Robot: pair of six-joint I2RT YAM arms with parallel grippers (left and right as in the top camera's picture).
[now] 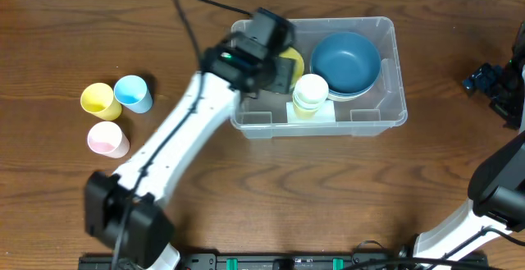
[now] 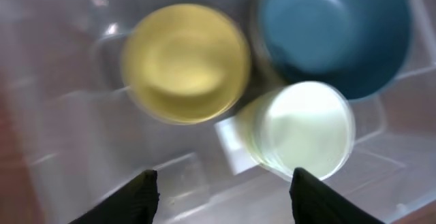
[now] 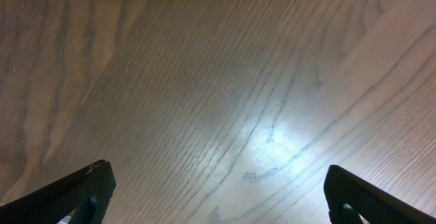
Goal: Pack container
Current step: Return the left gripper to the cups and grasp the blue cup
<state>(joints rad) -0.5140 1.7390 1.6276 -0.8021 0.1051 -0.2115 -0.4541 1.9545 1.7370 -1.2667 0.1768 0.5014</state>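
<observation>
The clear container [image 1: 385, 119] stands at the back middle of the table. Inside it are a blue bowl [image 1: 345, 62], a yellow bowl [image 1: 293, 58] partly hidden under my left wrist, and a pale yellow cup [image 1: 310, 93] next to a white label [image 1: 326, 112]. My left gripper [image 2: 221, 183] is open and empty, held above the container's left part. Below it in the left wrist view are the yellow bowl [image 2: 185, 62], the pale cup [image 2: 303, 129] and the blue bowl [image 2: 334, 30]. My right gripper [image 3: 218, 183] is open and empty over bare wood at the table's far right [image 1: 492, 81].
Three loose cups stand on the table at the left: a yellow one [image 1: 98, 99], a blue one [image 1: 133, 93] and a pink one [image 1: 107, 139]. A black cable [image 1: 205, 3] runs behind the container's left corner.
</observation>
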